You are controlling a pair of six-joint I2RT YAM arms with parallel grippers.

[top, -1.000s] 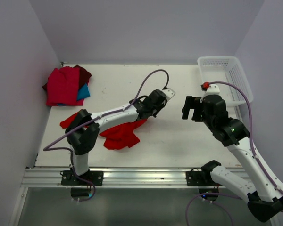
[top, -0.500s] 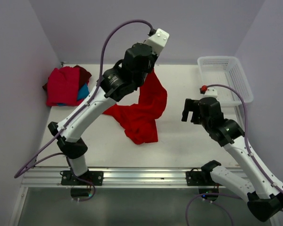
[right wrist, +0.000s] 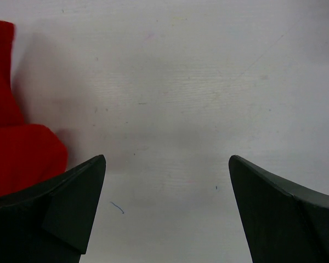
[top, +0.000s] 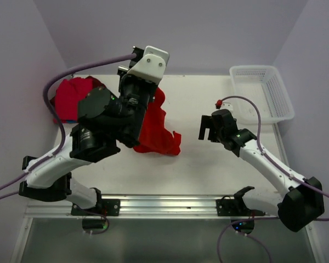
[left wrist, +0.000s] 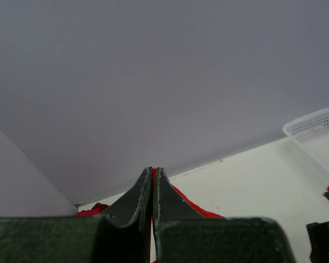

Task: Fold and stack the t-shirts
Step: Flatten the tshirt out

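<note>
My left gripper [left wrist: 153, 171] is raised high over the table and shut on an edge of the large bright red t-shirt [top: 156, 126]. A strip of red cloth shows between its closed jaws. The shirt hangs from the left gripper [top: 145, 98], and its lower end bunches on the table. A stack of folded t-shirts [top: 71, 96] lies at the back left, partly hidden by the left arm. My right gripper [top: 205, 129] stands open just right of the hanging shirt, low over bare table [right wrist: 167, 159]. The red t-shirt [right wrist: 11, 153] shows left of its left finger.
A white mesh basket [top: 263, 90] stands at the back right corner and also shows in the left wrist view [left wrist: 318, 126]. Grey walls close the table at the back and on both sides. A metal rail runs along the near edge by the arm bases.
The left arm has swung up and back toward the left, carrying the red t-shirt up off the table. The right arm has reached left and lower toward the hanging cloth, jaws still open.
</note>
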